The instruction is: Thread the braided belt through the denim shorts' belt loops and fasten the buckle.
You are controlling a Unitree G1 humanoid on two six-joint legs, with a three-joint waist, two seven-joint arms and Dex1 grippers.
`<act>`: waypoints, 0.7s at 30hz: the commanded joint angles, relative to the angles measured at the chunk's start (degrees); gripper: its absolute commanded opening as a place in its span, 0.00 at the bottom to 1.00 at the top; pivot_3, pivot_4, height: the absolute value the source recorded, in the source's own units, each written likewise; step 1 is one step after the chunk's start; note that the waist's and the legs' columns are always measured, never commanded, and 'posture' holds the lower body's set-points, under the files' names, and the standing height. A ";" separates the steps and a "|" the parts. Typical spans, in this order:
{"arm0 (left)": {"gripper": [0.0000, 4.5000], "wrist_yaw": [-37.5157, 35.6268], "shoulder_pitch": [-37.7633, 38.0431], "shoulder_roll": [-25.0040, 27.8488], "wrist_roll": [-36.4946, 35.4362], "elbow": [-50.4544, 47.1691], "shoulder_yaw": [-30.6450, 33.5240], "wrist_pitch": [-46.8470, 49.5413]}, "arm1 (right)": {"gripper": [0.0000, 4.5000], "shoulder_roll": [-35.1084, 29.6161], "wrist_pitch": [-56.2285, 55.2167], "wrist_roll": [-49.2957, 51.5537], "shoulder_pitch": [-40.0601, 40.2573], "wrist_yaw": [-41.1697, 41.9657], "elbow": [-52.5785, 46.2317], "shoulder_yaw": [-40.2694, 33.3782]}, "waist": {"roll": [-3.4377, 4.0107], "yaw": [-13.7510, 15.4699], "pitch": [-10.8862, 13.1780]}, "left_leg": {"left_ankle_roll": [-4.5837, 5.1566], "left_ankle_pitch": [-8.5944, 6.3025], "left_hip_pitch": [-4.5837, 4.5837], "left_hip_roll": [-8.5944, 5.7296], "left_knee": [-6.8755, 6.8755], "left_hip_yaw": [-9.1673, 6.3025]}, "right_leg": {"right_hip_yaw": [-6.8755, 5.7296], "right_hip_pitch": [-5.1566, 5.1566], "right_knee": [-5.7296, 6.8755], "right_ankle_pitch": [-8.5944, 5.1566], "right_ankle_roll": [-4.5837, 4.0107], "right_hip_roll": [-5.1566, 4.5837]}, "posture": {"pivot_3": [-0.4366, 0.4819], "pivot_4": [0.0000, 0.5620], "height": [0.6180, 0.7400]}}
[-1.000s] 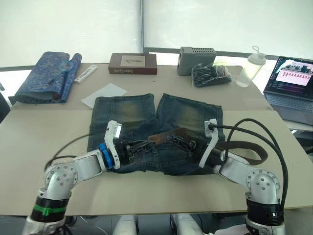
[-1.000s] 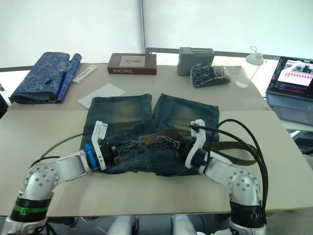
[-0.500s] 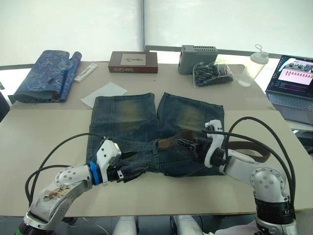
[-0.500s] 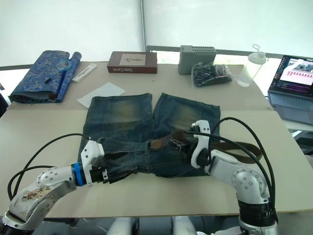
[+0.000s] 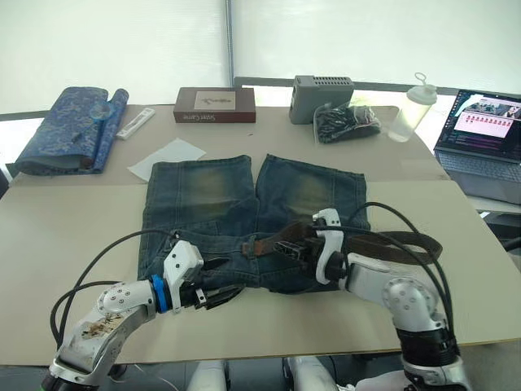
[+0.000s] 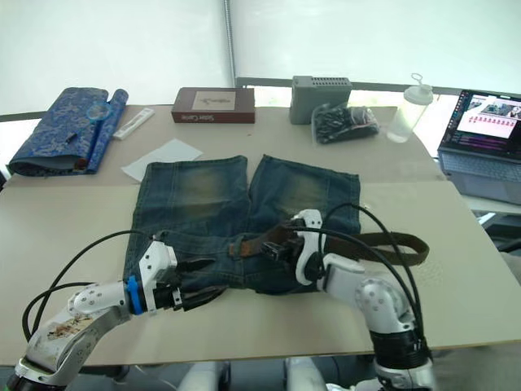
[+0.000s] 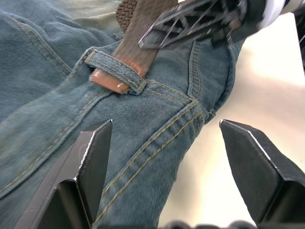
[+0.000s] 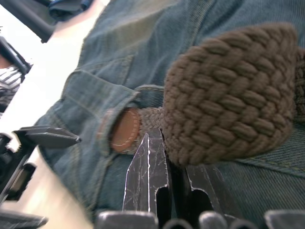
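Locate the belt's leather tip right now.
The leather tip pokes out of a belt loop on the shorts' waistband, between the open left gripper and the right gripper.

denim shorts [image 5: 244, 204]: faded matt cloth | braided belt [image 8: 228, 95]: coarse woven, smooth leather tip

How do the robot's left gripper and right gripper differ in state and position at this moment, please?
The left gripper is open and holds nothing, whereas the right gripper is shut on the braided belt. The left gripper sits at the near waistband edge of the denim shorts, while the right gripper is further in, just behind a belt loop with the strap's leather tip through it. Both point toward that loop.
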 commanded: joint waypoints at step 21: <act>0.34 24.14 -10.87 -16.22 -34.44 9.42 17.46 35.33 | 0.00 8.66 2.45 1.30 -2.35 3.28 3.53 -2.69 | -0.02 0.04 -0.01 | 0.06 0.04 0.06 -0.02 0.11 -0.21 | -0.07 0.11 0.16 0.06 0.03 0.13 | 0.48 0.27 0.82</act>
